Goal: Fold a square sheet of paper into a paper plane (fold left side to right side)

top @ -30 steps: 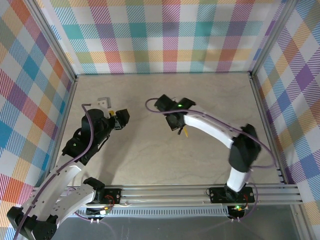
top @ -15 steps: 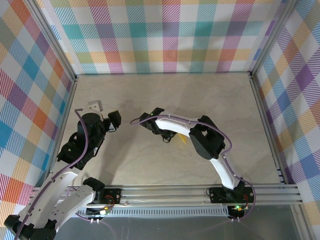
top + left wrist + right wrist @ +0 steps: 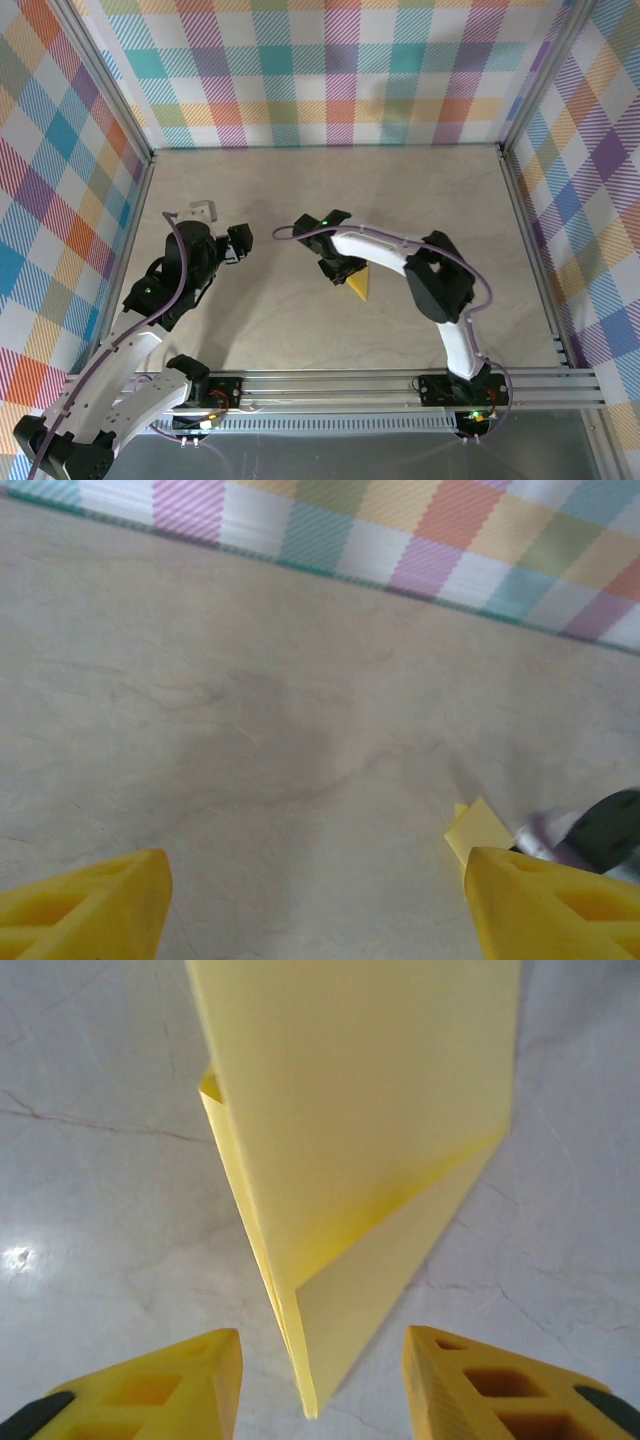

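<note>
The paper plane (image 3: 370, 1160) is yellow paper folded into a pointed dart with layered edges. It rests on the table with its tip toward my right gripper (image 3: 322, 1380). That gripper is open, its yellow fingers (image 3: 180, 1380) on either side of the tip without touching it. From above, the paper plane (image 3: 358, 286) lies mid-table just beside my right gripper (image 3: 340, 272). My left gripper (image 3: 238, 243) is open and empty to the left, well apart. In the left wrist view a corner of the paper plane (image 3: 478, 827) shows past my left gripper (image 3: 315, 900).
The table (image 3: 330, 190) is pale marble-like board, walled by plaid panels (image 3: 330, 70) at the back and both sides. An aluminium rail (image 3: 400, 385) runs along the near edge. The right arm (image 3: 440, 280) arches over the table's right half.
My right gripper has gone from shut to open and let go of the paper, which now lies on the table. The right arm has shifted pose. The left gripper opened a little wider.
</note>
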### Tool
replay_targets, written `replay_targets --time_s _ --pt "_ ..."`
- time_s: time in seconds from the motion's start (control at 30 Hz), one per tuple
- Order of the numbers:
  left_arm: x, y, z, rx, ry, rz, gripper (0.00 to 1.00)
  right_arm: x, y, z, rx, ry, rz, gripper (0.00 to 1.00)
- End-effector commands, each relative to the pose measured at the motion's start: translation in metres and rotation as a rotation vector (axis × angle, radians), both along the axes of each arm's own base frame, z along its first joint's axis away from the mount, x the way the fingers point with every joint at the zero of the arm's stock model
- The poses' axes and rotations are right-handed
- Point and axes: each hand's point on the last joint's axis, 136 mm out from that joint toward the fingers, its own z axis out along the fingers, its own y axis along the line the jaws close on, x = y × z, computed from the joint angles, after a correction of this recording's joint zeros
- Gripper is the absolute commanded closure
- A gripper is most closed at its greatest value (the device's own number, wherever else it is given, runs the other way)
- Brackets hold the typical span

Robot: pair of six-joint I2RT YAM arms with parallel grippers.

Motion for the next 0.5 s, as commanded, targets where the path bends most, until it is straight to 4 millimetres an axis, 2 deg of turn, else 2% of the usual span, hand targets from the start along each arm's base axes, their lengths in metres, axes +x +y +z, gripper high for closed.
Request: replay_targets --time_s 0.0,0.1,0.2,0.47 --pt "0.006 -0.013 -0.002 -0.042 -0.003 -0.051 0.23 -0.001 0.003 0.020 0.196 -0.019 -0.050 0.53" --pt "0.011 -0.027 -0.012 -0.101 0.018 -0.088 0.22 -0.003 -0.005 0.029 0.343 -0.054 -0.097 0.52" --pt "0.019 -0.045 -0.026 -0.182 0.043 -0.134 0.23 -0.003 -0.014 0.047 0.510 -0.125 -0.139 0.50" --pt "0.036 -0.087 -0.080 -0.343 0.186 -0.213 0.28 -0.002 -0.055 0.088 0.872 -0.305 -0.265 0.32"
